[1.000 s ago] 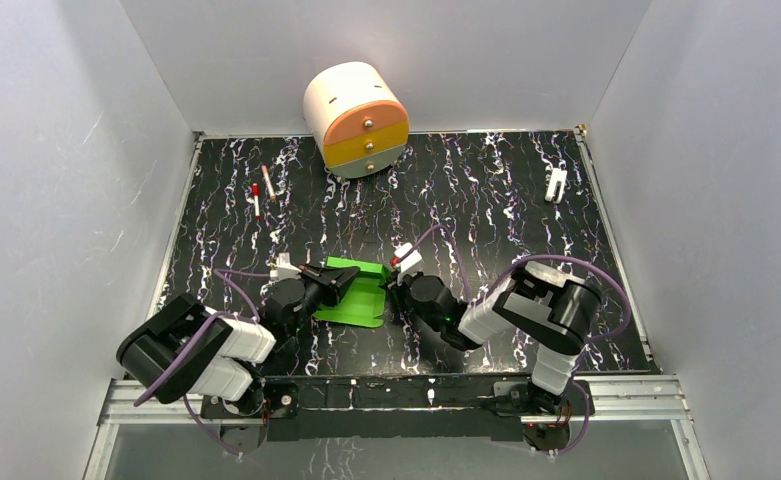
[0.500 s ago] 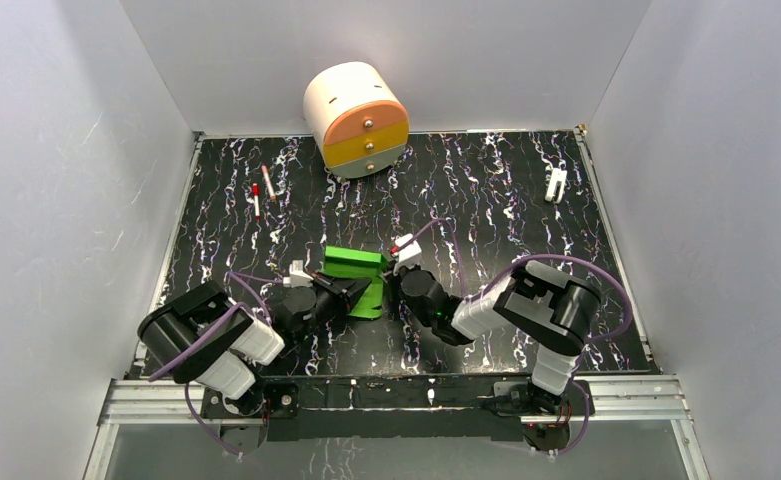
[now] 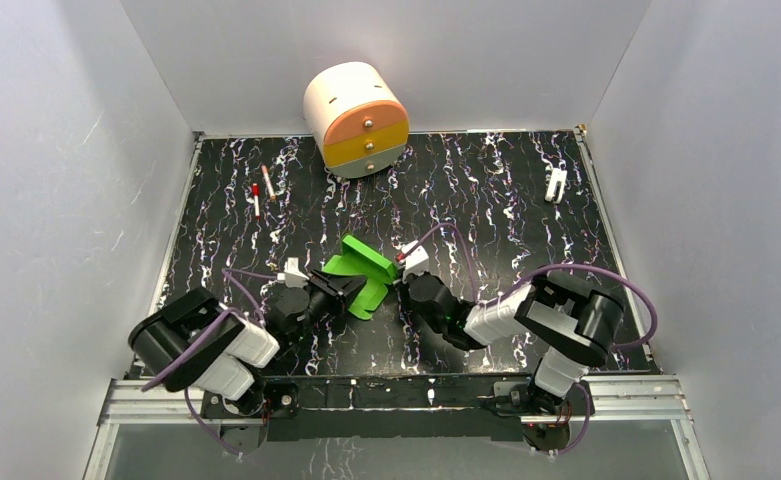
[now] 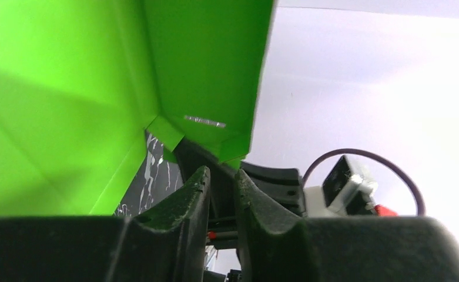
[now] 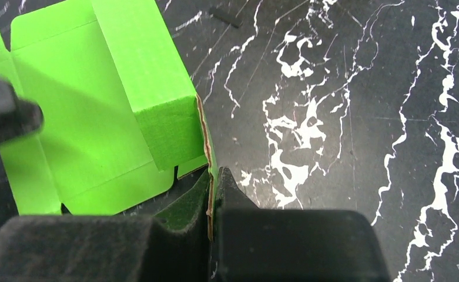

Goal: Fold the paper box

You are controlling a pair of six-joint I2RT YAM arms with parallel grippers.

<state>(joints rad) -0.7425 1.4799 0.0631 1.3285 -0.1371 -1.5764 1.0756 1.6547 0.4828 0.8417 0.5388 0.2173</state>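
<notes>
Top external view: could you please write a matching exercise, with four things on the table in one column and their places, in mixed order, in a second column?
Things:
1. paper box
2. drawer unit
3. two pens
4. white clip

Places, as this view shows them:
A. far right
B. far middle
C. near middle
D. far left

Pairs: 1-C; 2-B; 3-D; 4-A

The overhead camera looks down from above and behind me across the whole table (image 3: 486,200). My left wrist camera peers upward along its fingers (image 4: 180,205), the right one downward along its own (image 5: 186,205), both very close. All three share the paper box (image 3: 358,268).
</notes>
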